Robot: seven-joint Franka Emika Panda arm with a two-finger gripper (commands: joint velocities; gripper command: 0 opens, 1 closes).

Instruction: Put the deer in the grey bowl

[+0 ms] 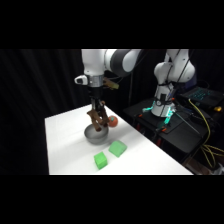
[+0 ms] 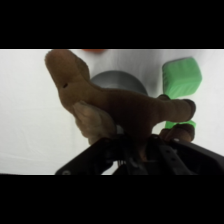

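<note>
The deer (image 1: 96, 120), a dark brown plush animal, hangs from my gripper (image 1: 98, 111), which is shut on it. It dangles just above the grey bowl (image 1: 93, 136), a round metal bowl on the white table. In the wrist view the deer (image 2: 112, 107) fills the middle, with its limbs spread, and covers most of the bowl (image 2: 120, 80) below it. The plush hides the fingertips in that view.
A small red-orange round object (image 1: 113, 121) lies just right of the bowl. Two green blocks (image 1: 117, 148) (image 1: 100, 160) sit on the table in front of the bowl; the wrist view shows both at the right, one partly hidden by the deer. The table's front edge is near the blocks.
</note>
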